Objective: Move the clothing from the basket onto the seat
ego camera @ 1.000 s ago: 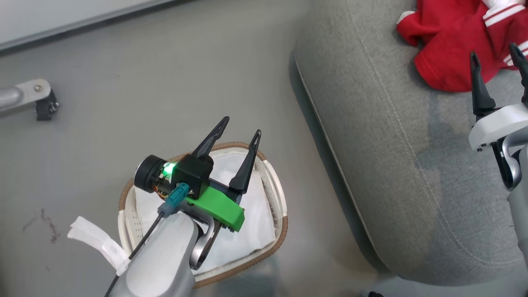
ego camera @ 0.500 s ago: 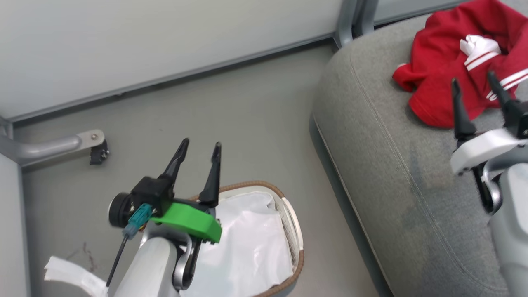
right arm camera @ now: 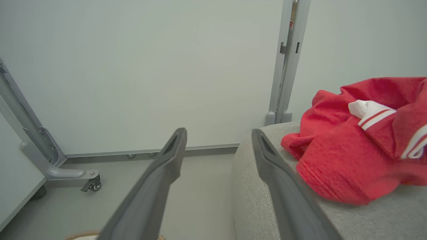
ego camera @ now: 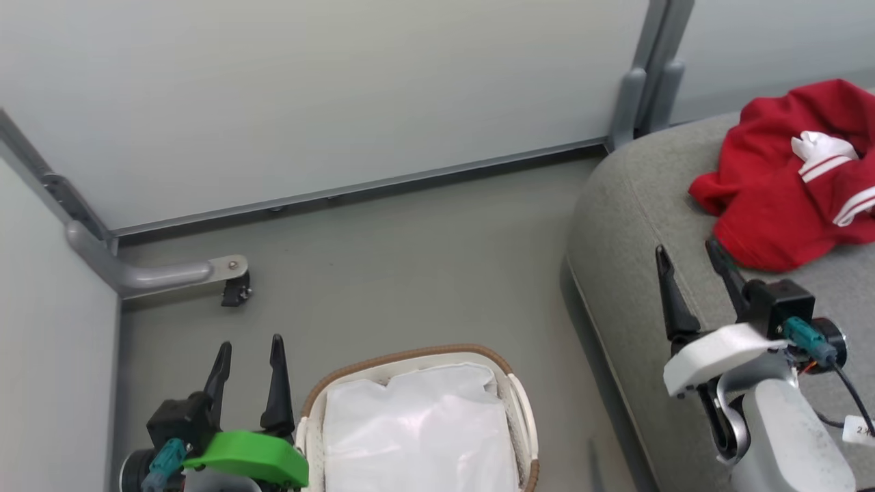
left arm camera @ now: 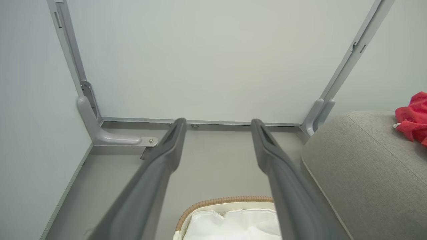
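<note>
Pulled clear now: the left pincer [ego camera: 250,343] is held wide and empty just left of the basket [ego camera: 410,353], the right pincer [ego camera: 687,247] equally spread and empty far right of it, the clothing [ego camera: 779,198] is left on the seat [ego camera: 629,205], only a liner [ego camera: 417,424] seen inside, so the task is judged finished.

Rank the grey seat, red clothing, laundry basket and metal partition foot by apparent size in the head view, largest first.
1. grey seat, cut off by the frame.
2. laundry basket and red clothing: close in size and both cropped, so unranked.
3. metal partition foot.
</note>
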Robot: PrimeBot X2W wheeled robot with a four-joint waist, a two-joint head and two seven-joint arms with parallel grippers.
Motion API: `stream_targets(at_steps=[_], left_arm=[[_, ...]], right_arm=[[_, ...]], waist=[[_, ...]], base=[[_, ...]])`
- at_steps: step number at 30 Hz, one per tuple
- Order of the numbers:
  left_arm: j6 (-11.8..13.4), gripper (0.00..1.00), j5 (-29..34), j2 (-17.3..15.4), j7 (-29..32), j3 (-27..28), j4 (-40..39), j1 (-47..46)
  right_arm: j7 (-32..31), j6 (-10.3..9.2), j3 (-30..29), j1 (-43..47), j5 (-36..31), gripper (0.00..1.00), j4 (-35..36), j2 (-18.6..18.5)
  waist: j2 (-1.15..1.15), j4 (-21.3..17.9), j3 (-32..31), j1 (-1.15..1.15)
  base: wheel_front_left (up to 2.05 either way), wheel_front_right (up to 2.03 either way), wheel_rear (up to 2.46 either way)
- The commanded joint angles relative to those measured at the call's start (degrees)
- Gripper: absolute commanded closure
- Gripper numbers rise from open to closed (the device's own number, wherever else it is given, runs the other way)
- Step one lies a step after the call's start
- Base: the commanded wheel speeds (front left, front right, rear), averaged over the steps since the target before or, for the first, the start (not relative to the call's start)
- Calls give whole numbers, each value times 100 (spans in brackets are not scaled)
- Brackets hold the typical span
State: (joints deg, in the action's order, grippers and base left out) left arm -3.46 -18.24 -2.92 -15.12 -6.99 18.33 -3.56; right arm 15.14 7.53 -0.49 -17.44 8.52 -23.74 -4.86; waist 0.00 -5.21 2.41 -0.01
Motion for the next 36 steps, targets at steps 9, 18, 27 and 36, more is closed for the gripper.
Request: stream_targets(at_steps=[9,18,27,36], left_arm=[[57,0,-217,-3,-4,-45,119,243],[79,0,-304,-3,-4,28,150,352],[101,0,-325,-3,-4,61,132,390],[77,0,-351,-2,-4,16,205,372]], right_arm=[[0,-8,-202,678,33,0,377,181],[1,-8,-71,1164,524,0,476,185],[0,-8,61,1310,399,0,527,187],[1,-8,91,1320,415,0,501,187]], waist=[[0,535,-205,1],[0,644,-228,1],[0,591,-260,1],[0,584,-275,1]], base=[[0,0,0],[0,0,0],[0,0,0],[0,0,0]])
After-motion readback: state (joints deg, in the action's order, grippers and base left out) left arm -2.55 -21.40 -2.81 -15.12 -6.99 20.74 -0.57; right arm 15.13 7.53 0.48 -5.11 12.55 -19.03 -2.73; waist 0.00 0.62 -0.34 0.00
